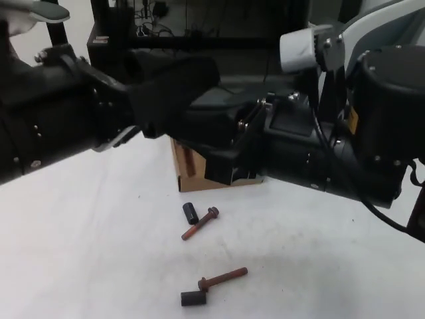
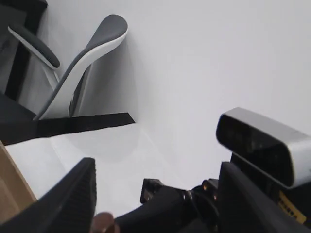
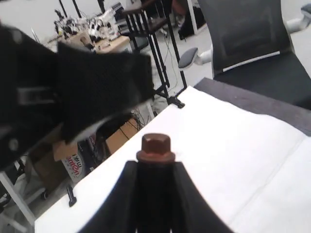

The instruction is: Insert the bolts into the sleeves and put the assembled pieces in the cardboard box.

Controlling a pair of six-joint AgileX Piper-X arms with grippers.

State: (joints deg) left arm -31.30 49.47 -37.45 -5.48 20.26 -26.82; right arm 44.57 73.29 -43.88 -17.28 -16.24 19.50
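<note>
right gripper point(image 3: 155, 167) is clamped on a black sleeve around a rust-brown hex-head metal bolt point(image 3: 155, 145), head poking out past the tips and facing the left gripper point(image 1: 167, 92). both arms meet in the air above the brown cardboard box point(image 1: 189, 174). the left gripper is open and carries no sleeve, though it's a dark mass in the high view.

on the white bench point(image 1: 80, 246), in front of the box: a short black cylindrical sleeve point(image 1: 190, 212) just beside a second rust-brown bolt point(image 1: 200, 224), and nearer the camera a third rust-brown bolt point(image 1: 222, 277) with its head close to a second black sleeve point(image 1: 192, 298) — both pairs loose, not assembled.

risks, as i judge them:
- the mating looks to be done mid-air. if the axes are off, the bolt could jam in the sleeve and push it back or twist it in the grip
- only the sleeve around the bolt is pinched, so a side load could make it pivot or drop — onto the bench, or unassembled into the box
- the arms are very close, so a small overshoot could knock wrist against wrist, or nudge the box
- a dropped part could scatter the loose pairs
</note>
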